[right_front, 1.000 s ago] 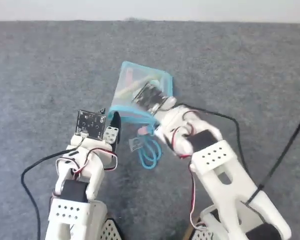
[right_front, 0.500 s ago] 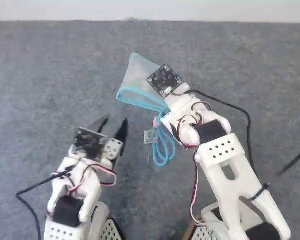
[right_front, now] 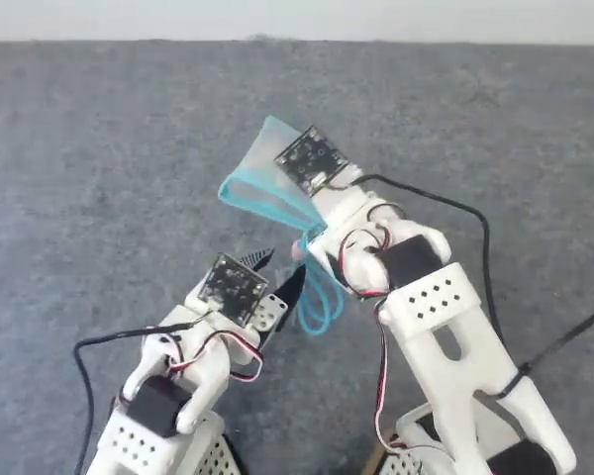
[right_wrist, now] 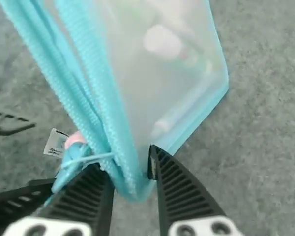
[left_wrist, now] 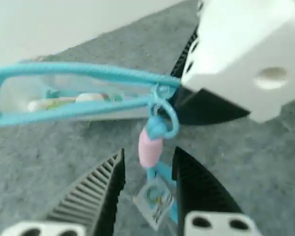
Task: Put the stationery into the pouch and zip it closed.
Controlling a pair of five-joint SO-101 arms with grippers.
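Held the pouch (right_front: 262,173) clear of the table (right_front: 99,148) by its zip-end corner, pinched in the right gripper (right_wrist: 128,164), stationery (left_wrist: 64,101) inside, with the pink zipper pull (left_wrist: 148,145) dangling between the parted fingers of the nearer left gripper (left_wrist: 150,156), the zip line stretching away from both.

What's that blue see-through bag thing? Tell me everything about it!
The pouch is see-through plastic with a light-blue zip edge. Its zip is open, and stationery shows inside. A pink pull, a blue cord loop and a small tag hang from the slider end. The right gripper pinches that corner in its jaws, holding the pouch on edge. The left gripper is open, its jaws either side of the pull.
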